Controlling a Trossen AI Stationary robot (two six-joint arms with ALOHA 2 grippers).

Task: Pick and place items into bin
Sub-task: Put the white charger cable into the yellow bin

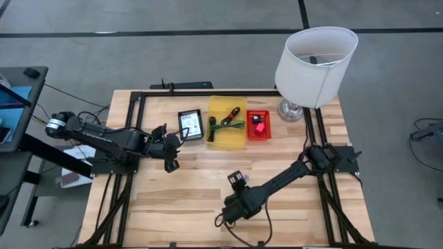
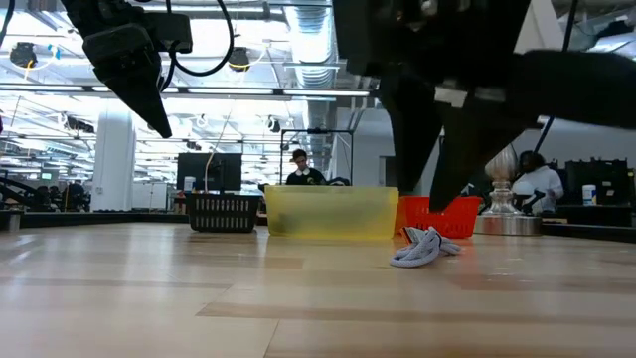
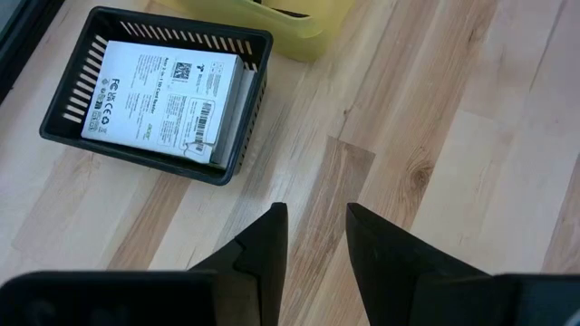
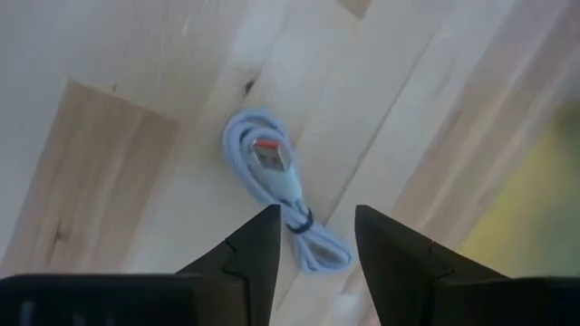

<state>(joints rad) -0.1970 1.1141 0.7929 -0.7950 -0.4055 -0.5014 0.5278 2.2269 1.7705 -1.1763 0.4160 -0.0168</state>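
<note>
Wood tabletop (image 1: pixel 194 200), three bins at 12 o'clock: black bin (image 3: pixel 231 149) holds white packs (image 3: pixel 163 100), yellow bin (image 1: pixel 228 139) cables, red bin (image 1: pixel 258 135) small pieces. One coiled pale cable (image 4: pixel 285 190) left on the table; right gripper (image 4: pixel 317 240) hovers over it, open, empty. Left gripper (image 3: pixel 317 240) waits, 9 o'clock, open, empty.

three bins (image 1: pixel 228 122), one coiled cable (image 4: pixel 284 187), one lamp (image 1: pixel 315 61), two arms (image 1: pixel 111 138)

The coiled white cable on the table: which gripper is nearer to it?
Right. The right gripper hangs just above the coiled white cable, fingers open on either side of it, empty. The left gripper is open over bare wood beside the black basket, well away.
</note>
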